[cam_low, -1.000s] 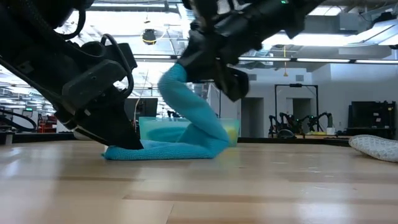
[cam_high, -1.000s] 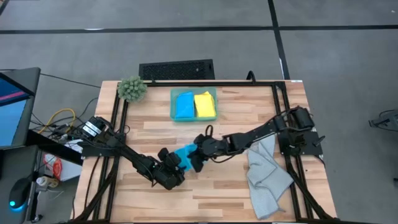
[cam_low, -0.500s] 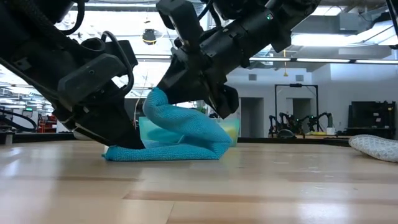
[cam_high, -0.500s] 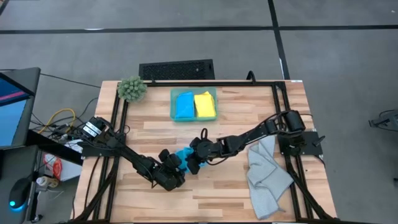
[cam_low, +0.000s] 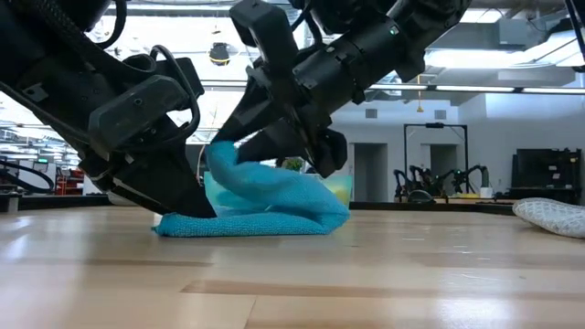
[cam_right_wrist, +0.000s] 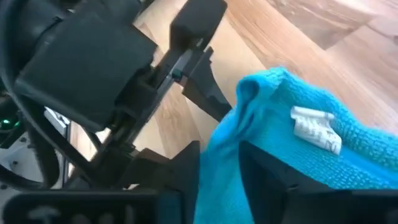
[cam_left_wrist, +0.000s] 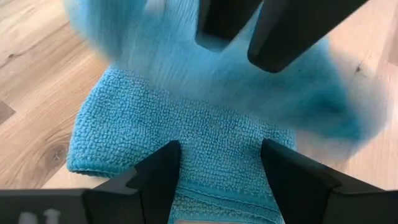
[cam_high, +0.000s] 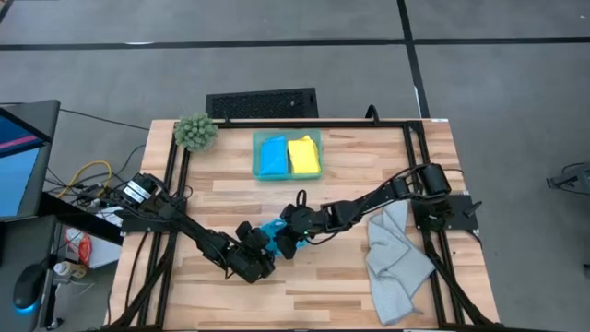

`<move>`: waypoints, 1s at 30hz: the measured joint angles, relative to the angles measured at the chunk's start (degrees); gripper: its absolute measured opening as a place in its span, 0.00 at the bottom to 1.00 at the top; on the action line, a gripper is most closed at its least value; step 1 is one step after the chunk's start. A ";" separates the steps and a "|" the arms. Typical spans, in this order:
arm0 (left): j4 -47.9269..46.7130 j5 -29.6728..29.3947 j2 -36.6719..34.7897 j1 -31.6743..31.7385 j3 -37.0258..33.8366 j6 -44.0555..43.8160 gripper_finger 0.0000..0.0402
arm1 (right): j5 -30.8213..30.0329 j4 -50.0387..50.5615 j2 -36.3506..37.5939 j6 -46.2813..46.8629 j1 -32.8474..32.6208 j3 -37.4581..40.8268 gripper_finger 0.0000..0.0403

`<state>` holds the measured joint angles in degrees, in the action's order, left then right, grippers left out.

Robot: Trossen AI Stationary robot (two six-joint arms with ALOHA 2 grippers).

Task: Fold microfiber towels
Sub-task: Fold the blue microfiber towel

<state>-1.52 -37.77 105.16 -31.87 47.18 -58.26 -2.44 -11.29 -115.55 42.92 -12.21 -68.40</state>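
Where both tools meet, blue towel (cam_low: 265,206) doubled over, left tool (cam_left_wrist: 217,163) spread, right tool's (cam_low: 283,137) spread unclear.

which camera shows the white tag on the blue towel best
The right wrist view: the tag sits plainly on the blue towel. The high, low and left wrist views show the towel but no tag.

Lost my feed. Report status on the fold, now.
Left tool open, pinning blue towel to table. Right tool over the folded-over flap, grip unclear. Grey towel waiting. Nothing blocking.
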 joint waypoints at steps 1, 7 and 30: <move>0.00 -0.01 0.00 -0.01 0.00 0.00 0.55 | 0.00 -0.43 0.00 -0.04 0.00 0.02 0.37; 0.00 0.08 0.00 -0.12 0.00 0.00 0.55 | 0.00 -3.87 1.14 -2.52 -0.02 0.00 0.50; -22.12 -3.43 -0.53 -7.58 19.70 2.91 0.55 | -25.25 -11.41 9.01 -6.29 -7.66 18.00 0.51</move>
<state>-23.64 -41.20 104.63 -39.44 66.88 -55.35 -27.69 -22.71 -106.54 36.63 -19.86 -50.40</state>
